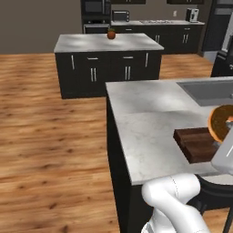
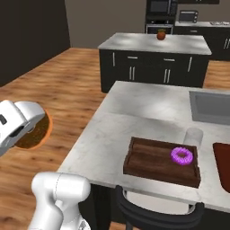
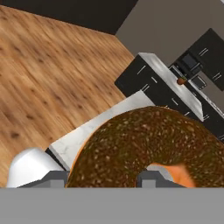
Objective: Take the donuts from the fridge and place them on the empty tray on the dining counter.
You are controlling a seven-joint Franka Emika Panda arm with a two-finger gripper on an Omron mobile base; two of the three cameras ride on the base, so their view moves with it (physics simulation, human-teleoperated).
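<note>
On the dining counter [image 2: 134, 117], the dark brown tray [image 2: 152, 161] sits near the front edge, just left of the sink [image 2: 211, 108]. Purple donut [image 2: 182, 155] lies flat in the tray's right half. A pale cylinder [image 2: 193, 135] stands behind the tray, just beside its back right corner; another brown tray [image 2: 222, 164] is cut off at the counter's right. Gripper [image 3: 105, 179] is clamped on the orange-brown donut [image 3: 148, 148], fingers across the ring, one finger [image 3: 151, 177] through the hole. That donut hangs off the counter's front-left side, clear of the tray. Beyond the counter: smaller island [image 1: 107, 43] with an orange-red object [image 1: 111, 33] on top. Chair back [image 2: 157, 211] at the counter's front edge.
</note>
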